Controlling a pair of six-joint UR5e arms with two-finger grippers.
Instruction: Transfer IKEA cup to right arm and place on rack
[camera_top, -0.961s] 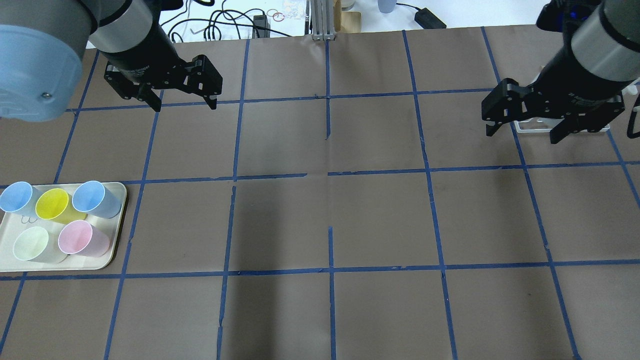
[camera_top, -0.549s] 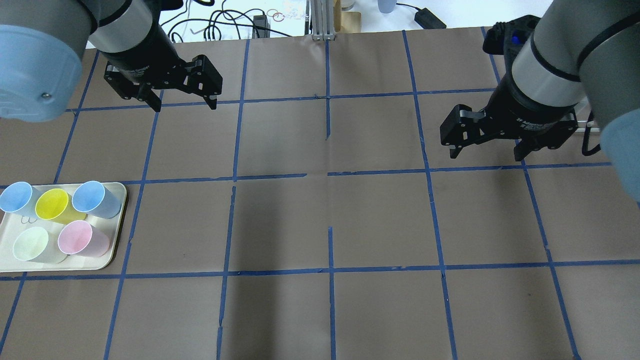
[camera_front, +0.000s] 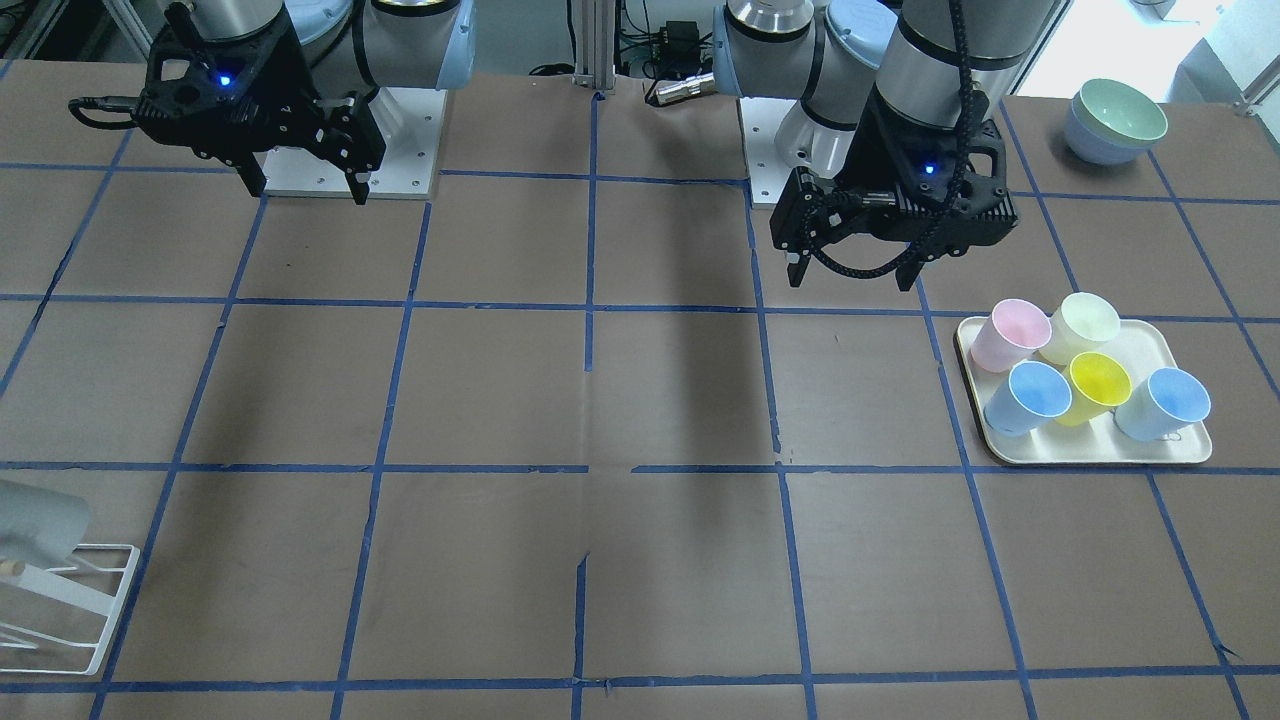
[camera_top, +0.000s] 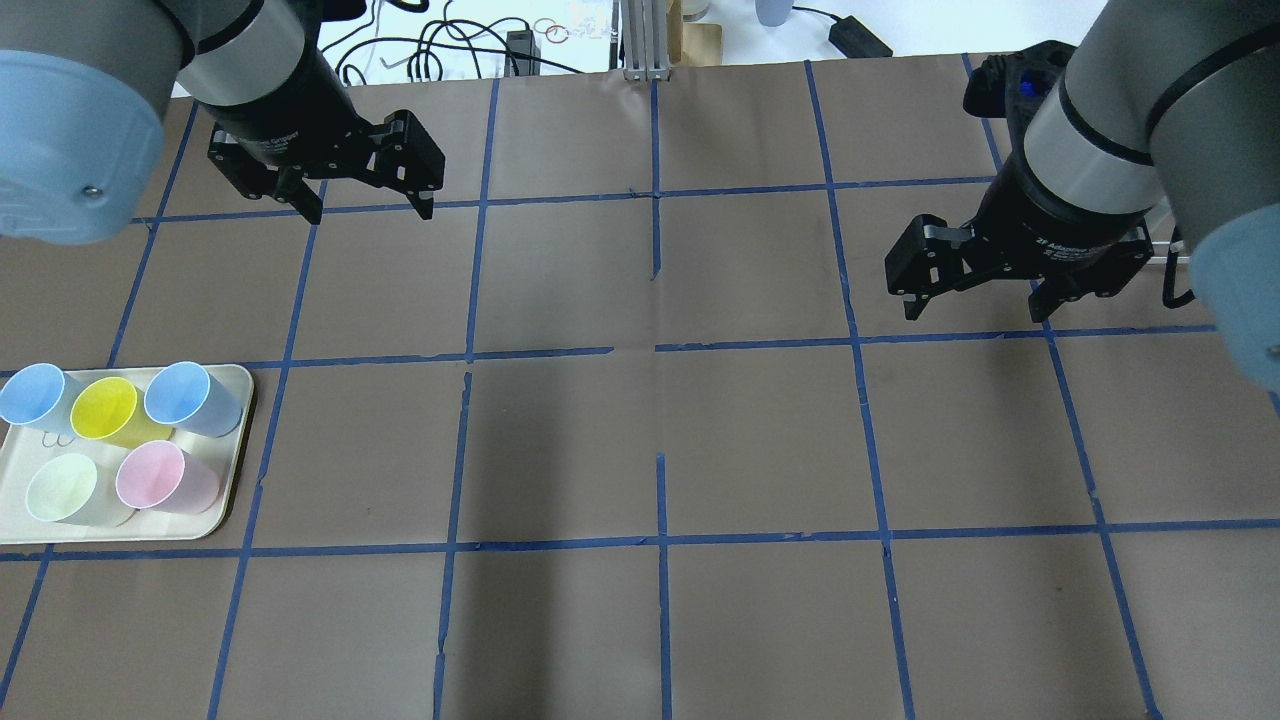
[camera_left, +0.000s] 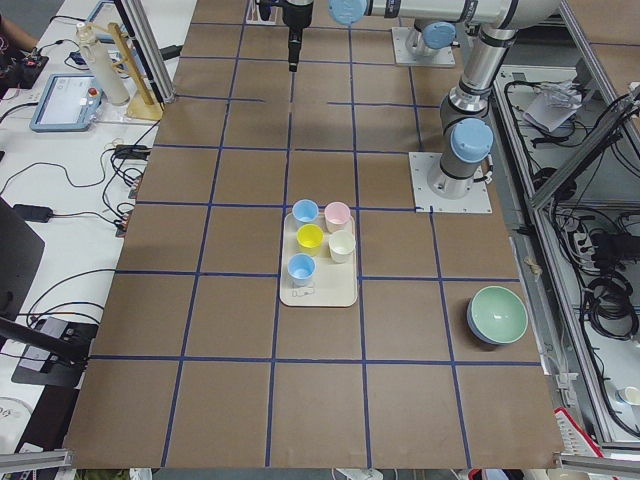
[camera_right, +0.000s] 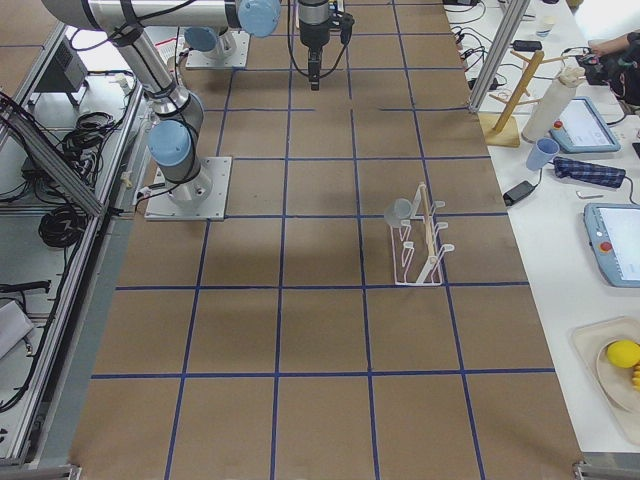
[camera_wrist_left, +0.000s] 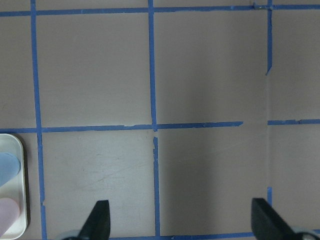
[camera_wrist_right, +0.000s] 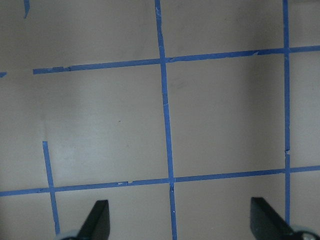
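Note:
The IKEA cup (camera_right: 400, 211), a pale grey tumbler, sits tilted on the white wire rack (camera_right: 428, 250). In the front view the cup (camera_front: 35, 518) is at the left edge, on the rack (camera_front: 75, 598). My right gripper (camera_top: 976, 306) is open and empty, well above the table; it also shows in the front view (camera_front: 305, 190). Its wrist view shows bare table between its fingertips (camera_wrist_right: 99, 220). My left gripper (camera_top: 371, 212) is open and empty at the back left; it also shows in the front view (camera_front: 852, 282). In the overhead view my right arm hides the rack.
A cream tray (camera_top: 228, 500) at the table's left holds two light blue cups, a yellow, a pink (camera_top: 165, 478) and a pale cream cup (camera_top: 62, 488). The tray's edge shows in the left wrist view (camera_wrist_left: 19, 200). Stacked bowls (camera_front: 1115, 120) stand near my left base.
My right gripper has moved left, from over the rack to the grid line beside it; it has barely moved in the last half second. My left arm has not moved.

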